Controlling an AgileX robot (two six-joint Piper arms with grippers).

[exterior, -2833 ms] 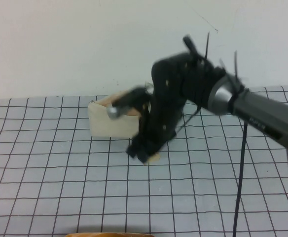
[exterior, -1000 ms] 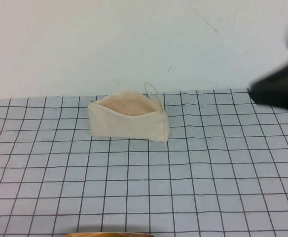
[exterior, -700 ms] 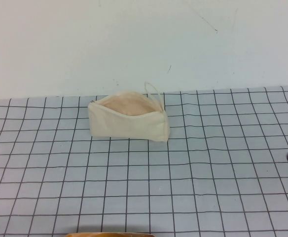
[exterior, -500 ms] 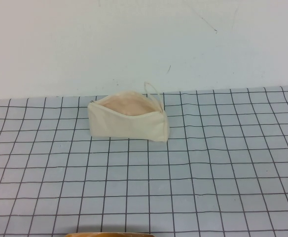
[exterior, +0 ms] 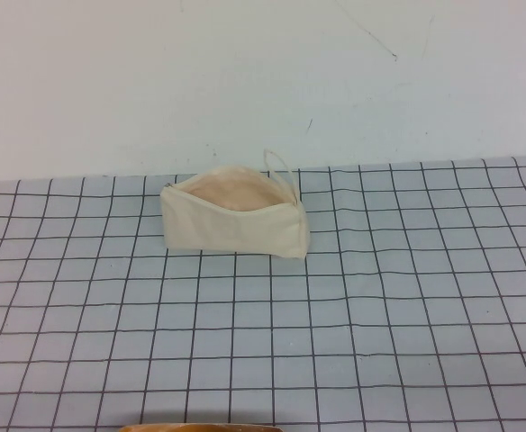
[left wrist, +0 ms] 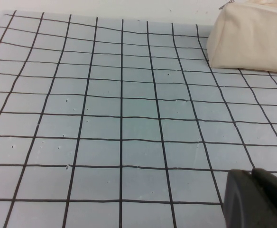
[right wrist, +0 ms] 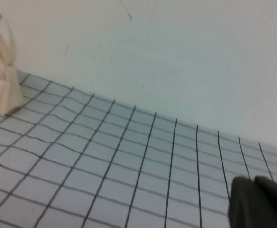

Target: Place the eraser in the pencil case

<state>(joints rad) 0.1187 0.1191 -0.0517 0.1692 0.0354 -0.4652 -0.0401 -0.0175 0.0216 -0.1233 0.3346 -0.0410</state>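
The cream-white pencil case (exterior: 234,222) stands on the gridded mat at the back middle, its top open and the pinkish lining showing, with a thin loop cord (exterior: 279,167) at its right end. It also shows in the left wrist view (left wrist: 250,38) and the right wrist view (right wrist: 0,90). The eraser is not in sight in any view. My left gripper (left wrist: 252,178) is shut and empty, low over the mat, well away from the case. My right gripper (right wrist: 251,183) is shut and empty, off to the case's right. Neither gripper shows in the high view.
A grey mat with a black grid (exterior: 335,324) covers the table in front of a white wall (exterior: 245,81). A tan curved edge (exterior: 200,427) peeks in at the front edge of the high view.
The right arm, which was over the pencil case, has pulled back to the right and left the high view. The pencil case has stayed in place.
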